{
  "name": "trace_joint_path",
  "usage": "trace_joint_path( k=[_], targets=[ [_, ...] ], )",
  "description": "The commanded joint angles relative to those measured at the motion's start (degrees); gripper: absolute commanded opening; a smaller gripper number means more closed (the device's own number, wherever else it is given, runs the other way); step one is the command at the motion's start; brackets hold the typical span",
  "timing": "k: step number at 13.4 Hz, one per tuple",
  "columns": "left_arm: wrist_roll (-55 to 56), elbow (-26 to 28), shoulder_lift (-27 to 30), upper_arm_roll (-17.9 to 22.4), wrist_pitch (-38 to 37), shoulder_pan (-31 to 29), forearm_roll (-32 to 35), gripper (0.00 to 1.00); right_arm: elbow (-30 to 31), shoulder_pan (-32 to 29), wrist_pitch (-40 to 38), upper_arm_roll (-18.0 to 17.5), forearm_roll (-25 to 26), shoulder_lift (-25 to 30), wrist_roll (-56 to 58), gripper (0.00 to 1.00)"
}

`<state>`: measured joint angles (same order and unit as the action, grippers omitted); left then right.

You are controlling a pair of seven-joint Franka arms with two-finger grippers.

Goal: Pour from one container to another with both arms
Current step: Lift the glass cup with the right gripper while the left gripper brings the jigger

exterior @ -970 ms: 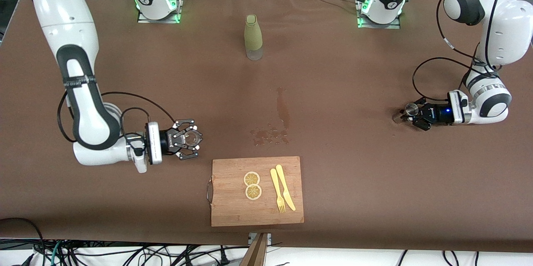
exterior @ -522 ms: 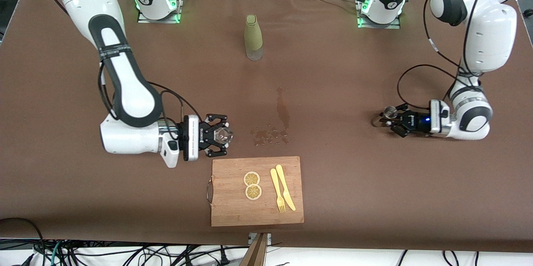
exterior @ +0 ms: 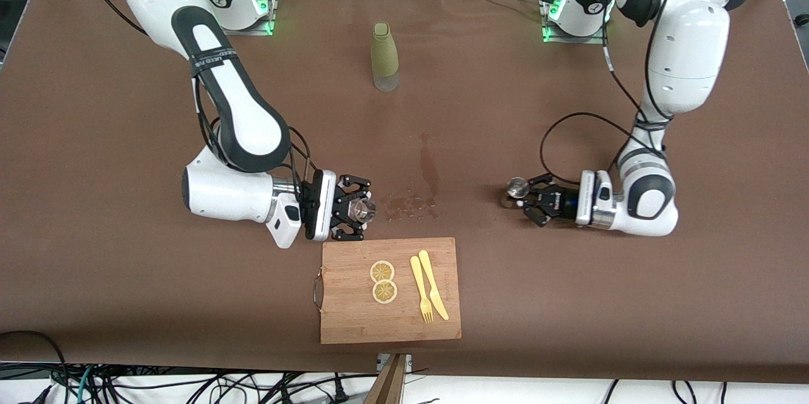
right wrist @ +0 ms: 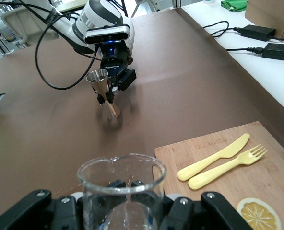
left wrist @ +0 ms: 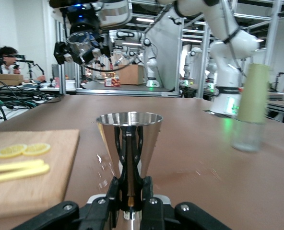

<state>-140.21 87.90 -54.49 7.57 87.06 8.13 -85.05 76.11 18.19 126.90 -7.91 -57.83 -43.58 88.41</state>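
My right gripper (exterior: 358,208) is shut on a clear glass beaker (exterior: 364,208), held upright well above the table by the cutting board's corner. In the right wrist view the beaker (right wrist: 121,184) fills the foreground between the fingers of that gripper (right wrist: 127,194). My left gripper (exterior: 529,200) is shut on a steel jigger (exterior: 517,188), held low over the bare cloth toward the left arm's end. In the left wrist view the jigger (left wrist: 128,136) stands upright, pinched at its waist by the left gripper (left wrist: 129,191). Each wrist view shows the other arm's container farther off: the beaker (left wrist: 82,43) and the jigger (right wrist: 101,84).
A wooden cutting board (exterior: 354,322) with two lemon slices (exterior: 383,282) and a yellow plastic fork and knife (exterior: 428,293) lies near the front camera. An olive bottle (exterior: 384,56) stands between the arm bases. A wet stain and droplets (exterior: 422,192) mark the cloth between the grippers.
Both arms have swung in toward the middle of the table, each carrying its container. The beaker and the jigger are now much closer together.
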Motion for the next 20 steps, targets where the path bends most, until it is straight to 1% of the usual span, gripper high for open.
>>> trace_joint_path(
  k=[1, 3, 4, 5, 6, 8, 10, 11, 13, 14, 16, 18, 20],
  targets=[
    [2.7, 0.3, 0.7, -3.4, 6.1, 3.0, -4.1, 0.00, 1.5, 0.7, 1.0, 0.8, 2.3, 2.7, -1.7, 0.00],
    [3.4, 0.2, 0.4, -5.1, 10.2, 5.7, -7.0, 0.00, 1.6, 0.6, 0.9, 0.9, 5.9, 3.8, -4.1, 0.00],
    [3.8, 0.2, 0.3, -6.1, 12.0, 6.6, -8.8, 0.00, 1.5, 0.6, 0.9, 0.9, 7.0, 3.9, -5.5, 0.00],
    [4.5, -0.4, 0.3, -7.3, 14.1, 7.2, -9.7, 0.00, 1.6, 0.7, 0.9, 0.9, 8.0, 4.0, -6.7, 0.00],
    [5.8, -2.3, 0.0, -7.9, 16.2, 8.0, -9.7, 0.00, 1.5, 0.8, 0.9, 0.9, 8.9, 4.0, -7.1, 0.00],
    [8.5, -4.0, -0.1, -8.2, 19.2, 10.1, -10.4, 0.00, 1.6, 1.3, 1.0, 0.9, 9.3, 4.0, -7.2, 0.00],
    [9.3, -6.6, -1.6, -8.3, 20.9, 12.0, -12.4, 0.00, 1.8, 1.8, 1.0, 0.9, 12.1, 4.0, -7.5, 0.00],
    [9.5, -7.3, -2.1, -8.2, 21.4, 12.9, -13.7, 0.00, 1.9, 2.0, 1.0, 0.9, 14.2, 4.2, -9.0, 0.00],
    [10.7, -8.7, -2.5, -8.3, 23.8, 14.3, -13.9, 0.00, 2.3, 3.5, 1.0, 0.8, 21.1, 5.1, -14.2, 0.00],
    [11.1, -9.3, -2.9, -8.3, 24.5, 15.2, -14.1, 0.00, 2.4, 3.9, 1.0, 0.8, 23.7, 5.2, -16.7, 0.00],
    [11.2, -10.7, -4.0, -8.2, 24.7, 16.3, -15.8, 0.00, 3.7, 5.3, 1.0, 0.9, 26.3, 6.2, -19.0, 0.00],
    [12.0, -12.4, -4.9, -8.2, 26.8, 17.3, -15.9, 0.00, 4.7, 5.5, 1.0, 0.9, 29.6, 7.3, -21.0, 0.00],
    [13.4, -12.6, -5.0, -8.3, 27.8, 18.1, -15.9, 0.00, 5.4, 5.9, 1.0, 0.8, 32.8, 8.3, -23.2, 0.00]
  ],
)
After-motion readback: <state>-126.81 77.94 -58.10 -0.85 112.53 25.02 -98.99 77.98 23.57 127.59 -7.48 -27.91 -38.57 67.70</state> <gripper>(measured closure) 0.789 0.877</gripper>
